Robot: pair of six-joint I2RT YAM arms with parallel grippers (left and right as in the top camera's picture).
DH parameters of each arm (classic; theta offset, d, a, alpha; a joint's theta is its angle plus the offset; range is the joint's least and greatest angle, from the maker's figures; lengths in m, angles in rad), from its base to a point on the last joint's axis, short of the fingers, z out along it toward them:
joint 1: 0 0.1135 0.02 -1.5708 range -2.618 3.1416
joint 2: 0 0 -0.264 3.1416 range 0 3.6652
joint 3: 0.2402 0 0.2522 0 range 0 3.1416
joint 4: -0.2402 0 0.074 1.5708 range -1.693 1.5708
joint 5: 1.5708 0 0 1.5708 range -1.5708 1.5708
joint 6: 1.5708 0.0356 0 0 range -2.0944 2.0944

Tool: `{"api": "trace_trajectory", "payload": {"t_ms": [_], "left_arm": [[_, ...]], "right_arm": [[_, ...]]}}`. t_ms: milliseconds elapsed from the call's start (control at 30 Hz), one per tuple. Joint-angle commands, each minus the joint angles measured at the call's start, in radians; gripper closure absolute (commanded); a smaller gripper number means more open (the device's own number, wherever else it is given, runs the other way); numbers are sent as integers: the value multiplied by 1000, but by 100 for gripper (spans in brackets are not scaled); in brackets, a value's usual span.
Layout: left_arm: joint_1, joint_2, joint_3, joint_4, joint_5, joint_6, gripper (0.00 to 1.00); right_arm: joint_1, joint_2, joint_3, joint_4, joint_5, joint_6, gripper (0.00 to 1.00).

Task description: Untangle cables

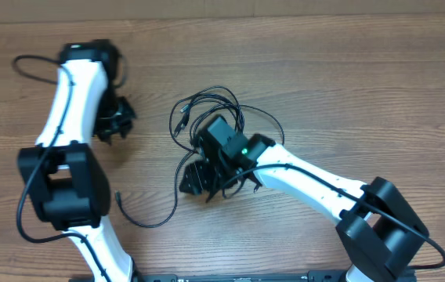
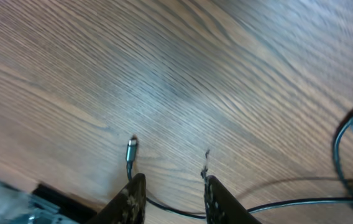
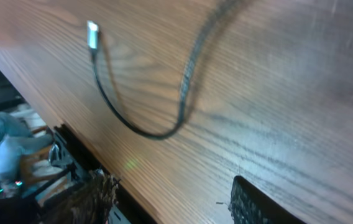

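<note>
Wood-grain tabletop [image 1: 348,70] is filling every view. Thin black cables [image 1: 211,106] are lying in a loose tangle mid-table, partly under the right arm [image 1: 309,180]. One black cord [image 3: 155,134] is trailing off, its silvery plug [image 3: 92,34] showing. Right gripper [image 3: 170,186] is hovering spread wide, gripping nothing. Left gripper [image 2: 171,186] is standing parted too, well left of the tangle.

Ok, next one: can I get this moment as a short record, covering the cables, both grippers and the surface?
surface: wooden table
cable tangle: black loops mid-table, partly under the right arm
loose strand: curves from the tangle toward the near edge, free end apart from both grippers
left gripper: open; a thin cord crosses below its fingers, silvery plug just ahead
right gripper: open, nothing between its fingers
task status: cables not yet untangled
</note>
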Motion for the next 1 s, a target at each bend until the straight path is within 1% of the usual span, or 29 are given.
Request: {"api": "trace_trajectory", "payload": {"t_ms": [0, 133, 233, 300, 367, 467, 567, 667, 733, 833, 967], "left_arm": [[80, -19, 18, -2, 145, 83, 69], [172, -19, 18, -3, 253, 155, 73], [232, -23, 17, 0, 420, 262, 77], [253, -33, 10, 0, 531, 341, 82], [270, -60, -8, 5, 588, 378, 90], [292, -157, -71, 53, 560, 372, 93], [303, -296, -164, 128, 491, 299, 92], [292, -446, -271, 192, 403, 229, 89], [281, -528, -335, 213, 358, 197, 85], [275, -613, -414, 239, 338, 193, 78], [275, -649, -471, 244, 336, 194, 73]], "right_arm": [[-10, -21, 99, -10, 51, -82, 41], [9, -14, 100, 50, 116, -82, 41], [56, 7, 100, 166, 258, -82, 42], [86, 22, 100, 227, 326, -82, 42], [111, 45, 100, 278, 375, -82, 42], [128, 81, 100, 319, 364, -108, 41], [130, 121, 103, 346, 334, -108, 39], [130, 151, 118, 363, 257, -107, 37], [132, 165, 148, 337, 210, -107, 37], [142, 192, 219, 241, 206, -108, 37], [169, 233, 294, 159, 206, -136, 36]]}}
